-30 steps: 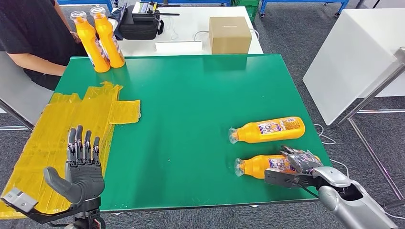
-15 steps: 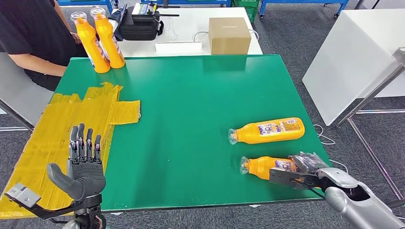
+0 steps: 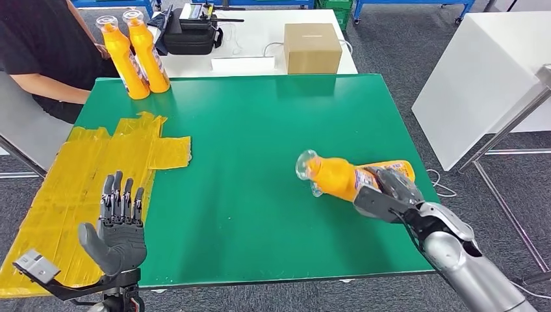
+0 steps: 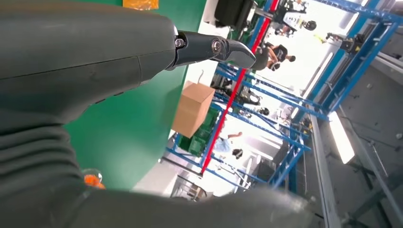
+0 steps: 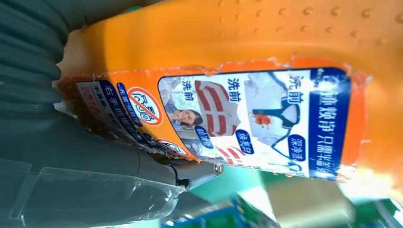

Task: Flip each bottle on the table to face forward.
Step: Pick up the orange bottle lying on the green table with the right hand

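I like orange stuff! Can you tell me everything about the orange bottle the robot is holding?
The orange bottle looks like dotted, textured plastic with a clear cap end and a colourful label of blue, white and red pictures and writing, torn along its edge. The right hand grips its label end and holds it tilted above the green table, cap pointing up-left.

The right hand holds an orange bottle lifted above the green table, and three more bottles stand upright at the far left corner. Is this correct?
Not quite: two bottles stand upright at the far left corner, not three, as the head view shows. The rest holds: the right hand holds an orange bottle lifted above the green table.
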